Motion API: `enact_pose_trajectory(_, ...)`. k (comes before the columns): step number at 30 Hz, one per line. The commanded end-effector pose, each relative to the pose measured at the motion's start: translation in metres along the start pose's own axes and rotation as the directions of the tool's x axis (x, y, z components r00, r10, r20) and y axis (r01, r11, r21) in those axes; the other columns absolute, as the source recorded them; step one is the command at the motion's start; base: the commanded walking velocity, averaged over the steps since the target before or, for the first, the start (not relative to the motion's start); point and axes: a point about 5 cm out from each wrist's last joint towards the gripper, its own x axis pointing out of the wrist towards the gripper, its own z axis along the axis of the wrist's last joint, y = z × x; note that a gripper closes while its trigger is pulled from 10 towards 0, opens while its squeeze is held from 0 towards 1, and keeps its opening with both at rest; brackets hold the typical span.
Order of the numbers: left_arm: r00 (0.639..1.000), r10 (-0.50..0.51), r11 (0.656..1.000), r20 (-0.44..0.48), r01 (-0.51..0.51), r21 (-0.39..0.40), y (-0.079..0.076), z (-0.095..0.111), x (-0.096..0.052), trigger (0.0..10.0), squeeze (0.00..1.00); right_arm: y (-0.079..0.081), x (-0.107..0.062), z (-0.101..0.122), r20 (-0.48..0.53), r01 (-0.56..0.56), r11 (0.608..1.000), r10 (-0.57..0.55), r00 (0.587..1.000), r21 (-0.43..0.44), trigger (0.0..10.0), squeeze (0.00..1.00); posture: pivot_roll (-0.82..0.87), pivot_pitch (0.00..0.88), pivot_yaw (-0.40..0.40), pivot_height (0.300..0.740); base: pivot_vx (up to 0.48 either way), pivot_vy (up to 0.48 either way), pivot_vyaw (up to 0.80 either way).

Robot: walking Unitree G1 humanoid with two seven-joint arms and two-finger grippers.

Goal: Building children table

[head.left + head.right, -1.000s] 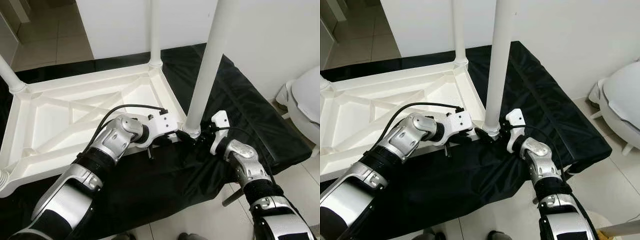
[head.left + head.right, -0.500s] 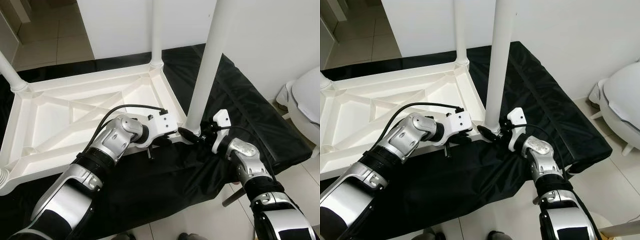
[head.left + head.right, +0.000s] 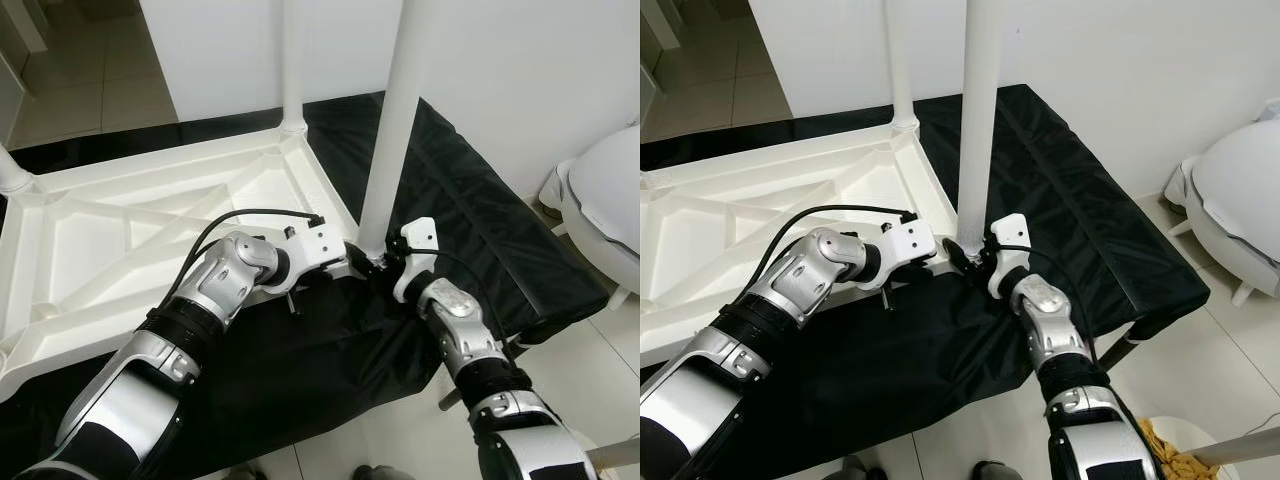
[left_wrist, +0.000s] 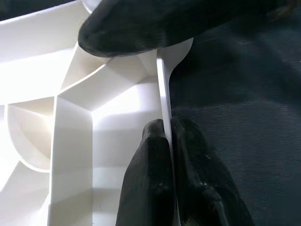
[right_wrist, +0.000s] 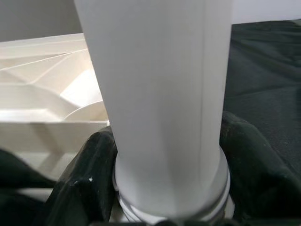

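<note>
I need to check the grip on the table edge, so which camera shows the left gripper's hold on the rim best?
The left wrist view: the left gripper pinches the thin rim of the white tabletop, one finger on each side. In both eye views, its wrist housing hides the fingers; the right wrist view shows the table leg instead.

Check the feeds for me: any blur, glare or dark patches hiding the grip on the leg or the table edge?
Eye views: sharp, evenly lit; the black cloth swallows detail around both grippers. Left wrist view: the left gripper pinches the tabletop's edge, in focus, inner ribs slightly blown out. Right wrist view: the right gripper around the table leg base; leg softly blurred, fingers dark.
</note>
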Motion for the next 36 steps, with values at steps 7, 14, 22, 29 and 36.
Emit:
enact_pose_trajectory(7, 0.999, -0.036, 0.999, -0.017, 0.037, 0.033, -0.005, 0.000, 0.003, 10.0, 0.00, -0.019, -0.017, -0.016, -0.078, 0.554, 0.822, -0.549, 0.832, 0.131, 0.0, 0.00, -0.05, 0.085, 0.045, 0.740, 0.000, 0.000, 0.00)
enact_pose_trajectory(14, 0.999, -0.034, 0.999, -0.013, 0.034, 0.036, -0.004, 0.002, 0.004, 10.0, 0.00, -0.012, -0.024, -0.022, -0.121, 0.695, 0.707, -0.685, 0.719, 0.129, 0.0, 0.00, -0.05, 0.085, 0.045, 0.740, 0.000, 0.000, 0.00)
enact_pose_trajectory(22, 0.999, -0.031, 0.999, -0.014, 0.032, 0.038, -0.003, 0.002, 0.004, 10.0, 0.00, -0.015, -0.023, -0.016, -0.102, 0.709, 0.700, -0.702, 0.705, 0.086, 0.0, 0.00, -0.05, 0.081, 0.042, 0.740, 0.000, 0.000, 0.00)
enact_pose_trajectory(29, 1.000, -0.027, 0.999, -0.015, 0.028, 0.036, -0.003, 0.002, 0.003, 10.0, 0.00, -0.018, -0.025, -0.017, -0.101, 0.703, 0.709, -0.697, 0.710, 0.048, 10.0, 0.00, -0.05, 0.083, 0.041, 0.740, 0.000, 0.000, 0.00)
enact_pose_trajectory(36, 0.999, -0.028, 0.999, -0.017, 0.028, 0.038, -0.003, 0.001, 0.002, 10.0, 0.00, -0.041, -0.028, -0.011, -0.056, 0.632, 0.774, -0.631, 0.774, 0.019, 10.0, 1.00, -0.05, 0.081, 0.039, 0.740, 0.000, 0.000, 0.00)
